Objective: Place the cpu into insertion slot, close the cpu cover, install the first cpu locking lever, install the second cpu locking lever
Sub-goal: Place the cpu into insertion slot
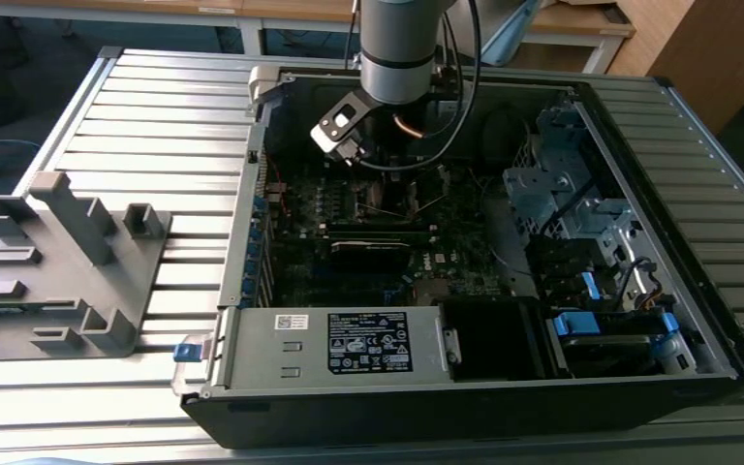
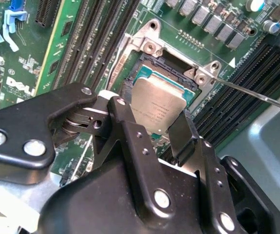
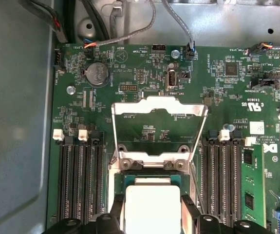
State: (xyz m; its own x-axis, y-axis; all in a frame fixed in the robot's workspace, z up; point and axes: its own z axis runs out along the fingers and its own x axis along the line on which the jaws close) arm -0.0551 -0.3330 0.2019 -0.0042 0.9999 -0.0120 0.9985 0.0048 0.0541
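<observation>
My gripper (image 2: 152, 119) is shut on the cpu (image 2: 158, 103), a flat square chip with a dull metal top, gripped by its two opposite edges. The cpu hangs right over the insertion slot (image 2: 152, 66) on the green motherboard; whether it touches the slot I cannot tell. In the first wrist view the cpu (image 3: 152, 207) sits between the black fingers (image 3: 116, 217), and the cpu cover (image 3: 115, 129), a thin silvery frame, stands swung open beyond the slot. A thin locking lever (image 2: 252, 92) sticks out beside the slot. In the exterior view the gripper (image 1: 375, 172) reaches down into the open computer case (image 1: 236, 242).
Black memory slots (image 3: 79, 175) flank the socket on both sides. Cables (image 3: 130, 34) run along the case wall. A power supply (image 1: 333, 344) and drive bays (image 1: 579, 213) fill the case. A grey plastic fixture (image 1: 62, 262) stands on the slatted table at the exterior view's left.
</observation>
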